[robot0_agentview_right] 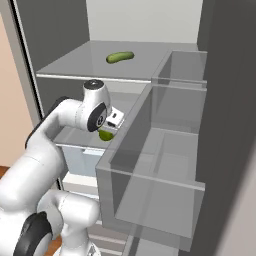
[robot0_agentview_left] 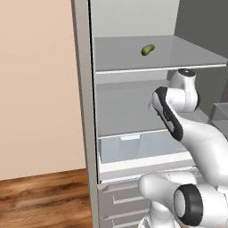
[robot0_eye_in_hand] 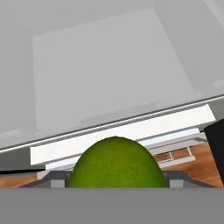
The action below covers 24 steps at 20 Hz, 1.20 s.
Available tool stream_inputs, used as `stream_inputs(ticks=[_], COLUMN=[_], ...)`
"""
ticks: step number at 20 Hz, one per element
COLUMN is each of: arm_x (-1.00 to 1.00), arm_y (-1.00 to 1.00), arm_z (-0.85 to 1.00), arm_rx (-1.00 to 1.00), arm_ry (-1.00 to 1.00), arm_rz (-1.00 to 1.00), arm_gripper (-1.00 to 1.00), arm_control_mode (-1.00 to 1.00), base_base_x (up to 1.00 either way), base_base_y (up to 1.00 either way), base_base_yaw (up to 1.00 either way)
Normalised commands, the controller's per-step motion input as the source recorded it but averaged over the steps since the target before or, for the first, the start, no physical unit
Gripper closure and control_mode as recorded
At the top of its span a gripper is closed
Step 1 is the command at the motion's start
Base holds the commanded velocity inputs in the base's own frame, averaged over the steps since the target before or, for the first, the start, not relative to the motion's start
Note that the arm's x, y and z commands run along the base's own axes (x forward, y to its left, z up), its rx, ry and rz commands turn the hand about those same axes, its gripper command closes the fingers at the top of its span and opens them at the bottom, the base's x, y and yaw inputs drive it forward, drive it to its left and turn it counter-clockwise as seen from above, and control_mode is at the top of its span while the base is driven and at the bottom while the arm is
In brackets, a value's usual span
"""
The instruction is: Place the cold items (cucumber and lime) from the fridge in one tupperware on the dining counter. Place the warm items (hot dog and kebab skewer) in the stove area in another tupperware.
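The fridge (robot0_agentview_left: 84, 111) stands open before me. A dark green cucumber (robot0_agentview_left: 148, 49) (robot0_agentview_right: 120, 57) lies on its upper shelf (robot0_agentview_left: 187, 55). Below that shelf, my gripper (robot0_agentview_right: 106, 133) is shut on the round bright green lime (robot0_agentview_right: 105, 135), just above the middle shelf (robot0_agentview_left: 129, 111). In the hand view the lime (robot0_eye_in_hand: 116, 164) bulges up between the fingers of the gripper (robot0_eye_in_hand: 116, 179), with a pale shelf and some wood floor beyond it. The tupperwares, dining counter, hot dog, kebab skewer and stove area are out of view.
Clear door bins (robot0_agentview_right: 165, 165) stand close on the right of the hand. A clear drawer (robot0_agentview_left: 133, 147) sits under the middle shelf, with grey drawers (robot0_agentview_left: 120, 196) lower down. A beige wall (robot0_agentview_left: 35, 89) and wood floor (robot0_agentview_left: 40, 200) lie to the left.
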Motion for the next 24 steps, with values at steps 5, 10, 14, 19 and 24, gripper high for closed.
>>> stream_inputs(ticks=[5, 10, 14, 19, 24], arm_x=[-0.92, -1.0, -0.98, -0.75, -0.14], arm_y=[0.15, 0.15, 0.17, 0.2, 0.14], arm_z=[0.55, 0.49, 0.46, 0.4, 0.03], arm_rx=[0.0, 0.0, 0.0, -0.01, 0.0], arm_ry=[0.05, 0.0, 0.0, 0.0, 0.0], arm_rz=[0.0, 0.0, 0.0, 0.0, 0.01], arm_gripper=[1.0, 1.0, 1.0, 1.0, 1.0], arm_control_mode=[-1.0, -1.0, -1.0, -1.0, -1.0], base_base_x=[0.0, 0.0, 0.0, 0.0, 0.0], base_base_y=[0.0, 0.0, 0.0, 0.0, 0.0], base_base_yaw=[0.0, 0.0, 0.0, 0.0, 0.0])
